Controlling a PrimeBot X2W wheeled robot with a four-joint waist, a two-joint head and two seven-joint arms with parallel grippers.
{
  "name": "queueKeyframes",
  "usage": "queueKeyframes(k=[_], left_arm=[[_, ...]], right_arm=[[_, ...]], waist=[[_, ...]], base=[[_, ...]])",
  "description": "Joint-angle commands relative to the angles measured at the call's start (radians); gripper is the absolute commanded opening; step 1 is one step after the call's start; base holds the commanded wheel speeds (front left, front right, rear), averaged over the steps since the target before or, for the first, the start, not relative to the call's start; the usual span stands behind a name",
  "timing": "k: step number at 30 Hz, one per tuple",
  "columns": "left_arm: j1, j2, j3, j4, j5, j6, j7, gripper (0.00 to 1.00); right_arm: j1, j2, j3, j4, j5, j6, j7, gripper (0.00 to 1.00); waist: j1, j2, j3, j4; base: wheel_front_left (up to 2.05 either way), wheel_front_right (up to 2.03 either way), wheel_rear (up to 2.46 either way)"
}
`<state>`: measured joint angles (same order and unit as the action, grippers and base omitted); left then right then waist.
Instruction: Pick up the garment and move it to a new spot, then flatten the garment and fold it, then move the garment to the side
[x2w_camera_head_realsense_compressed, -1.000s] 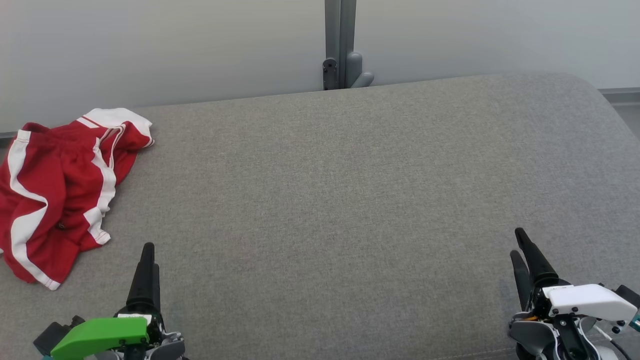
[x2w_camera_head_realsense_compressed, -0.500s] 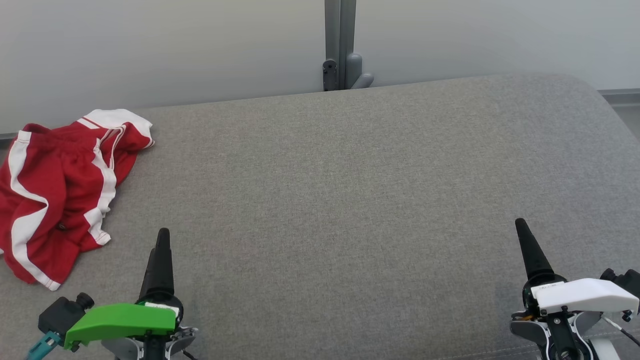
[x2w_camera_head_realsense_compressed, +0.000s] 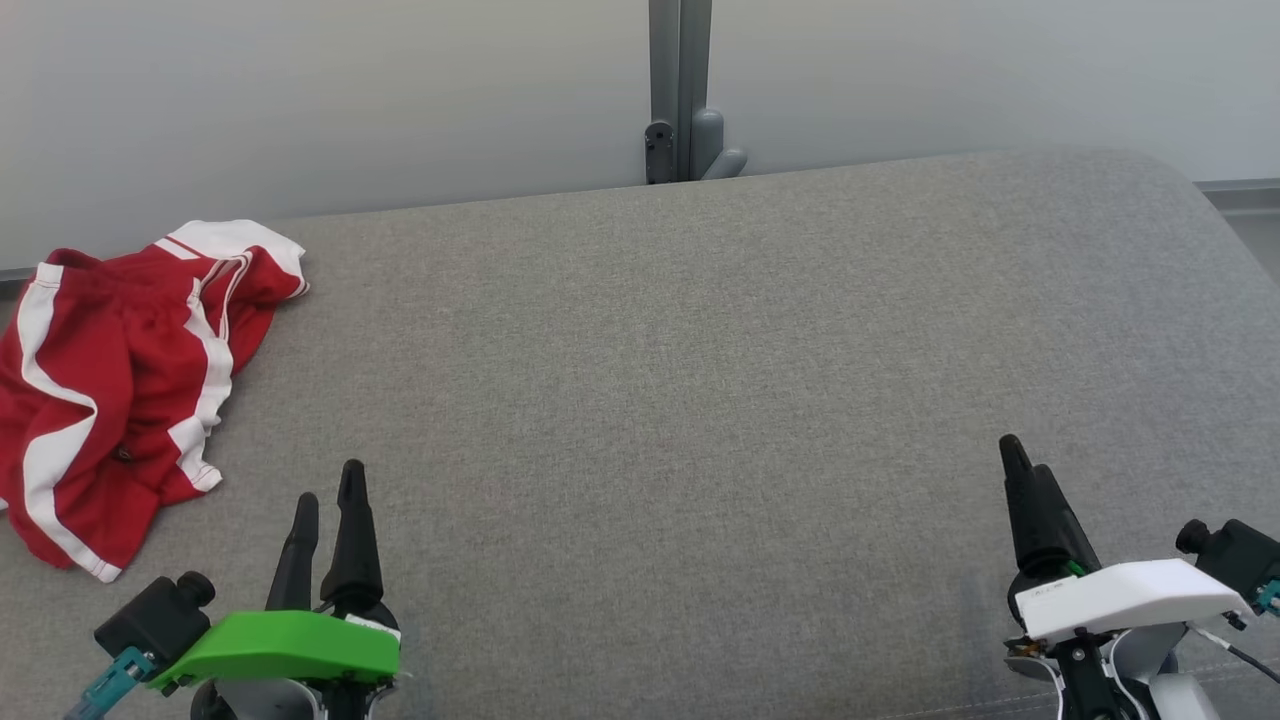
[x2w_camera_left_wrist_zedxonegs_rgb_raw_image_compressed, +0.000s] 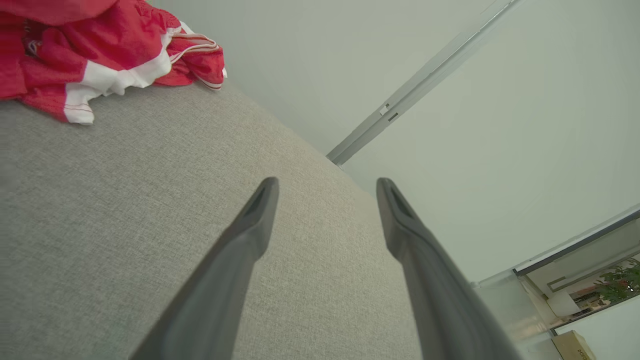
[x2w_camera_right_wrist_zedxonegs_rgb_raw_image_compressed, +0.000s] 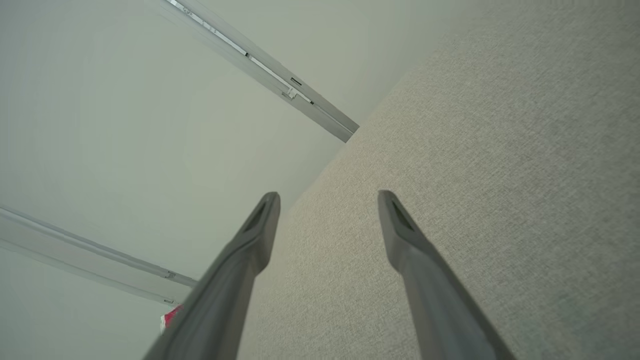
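The garment (x2w_camera_head_realsense_compressed: 110, 380) is a crumpled pair of red shorts with white stripes, lying at the far left of the grey padded surface (x2w_camera_head_realsense_compressed: 700, 380); it also sits at the top left of the left wrist view (x2w_camera_left_wrist_zedxonegs_rgb_raw_image_compressed: 90, 50). My left gripper (x2w_camera_head_realsense_compressed: 328, 488) hovers at the lower left, right of the garment and apart from it, open with nothing between its fingers (x2w_camera_left_wrist_zedxonegs_rgb_raw_image_compressed: 327, 182). My right gripper (x2w_camera_head_realsense_compressed: 1022, 460) stands at the lower right, far from the garment, open and empty (x2w_camera_right_wrist_zedxonegs_rgb_raw_image_compressed: 327, 195). A sliver of red cloth (x2w_camera_right_wrist_zedxonegs_rgb_raw_image_compressed: 171, 316) peeks past its left finger.
A pale wall runs behind the surface, with a grey vertical post and bracket (x2w_camera_head_realsense_compressed: 682, 100) at its middle. The surface rounds off at the far right corner (x2w_camera_head_realsense_compressed: 1190, 190). Broad bare grey fabric lies between the two grippers.
My left gripper has shifted right and rolled, so both fingers now show side by side. The right gripper moved slightly left and turned. The garment lies as before.
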<state>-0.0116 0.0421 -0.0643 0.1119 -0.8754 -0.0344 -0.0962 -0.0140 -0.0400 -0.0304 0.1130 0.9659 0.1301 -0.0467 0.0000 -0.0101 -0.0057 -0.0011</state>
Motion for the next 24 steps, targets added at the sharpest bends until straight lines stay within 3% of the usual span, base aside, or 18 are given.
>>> queueKeyframes(k=[1, 9, 24], left_arm=[[-0.001, 0.006, 0.0, -0.018, 0.05, 0.006, -0.011, 1.0], [0.012, 0.007, 0.003, -0.028, 0.179, 0.017, -0.033, 1.0], [0.025, 0.017, -0.014, -0.025, 0.374, 0.027, -0.068, 1.0]], right_arm=[[-0.001, -0.007, 0.012, -0.023, -0.06, 0.001, -0.013, 1.0], [0.011, -0.008, 0.041, -0.042, -0.228, 0.001, -0.041, 1.0], [0.025, -0.009, 0.068, -0.056, -0.428, 0.001, -0.086, 1.0]], waist=[[0.0, 0.0037, 0.0, 0.0], [0.0, 0.0044, -0.001, 0.001], [0.0, 0.0055, -0.001, 0.001]], base=[[0.0, 0.0, 0.0], [0.0, 0.0, 0.0], [0.0, 0.0, 0.0]])
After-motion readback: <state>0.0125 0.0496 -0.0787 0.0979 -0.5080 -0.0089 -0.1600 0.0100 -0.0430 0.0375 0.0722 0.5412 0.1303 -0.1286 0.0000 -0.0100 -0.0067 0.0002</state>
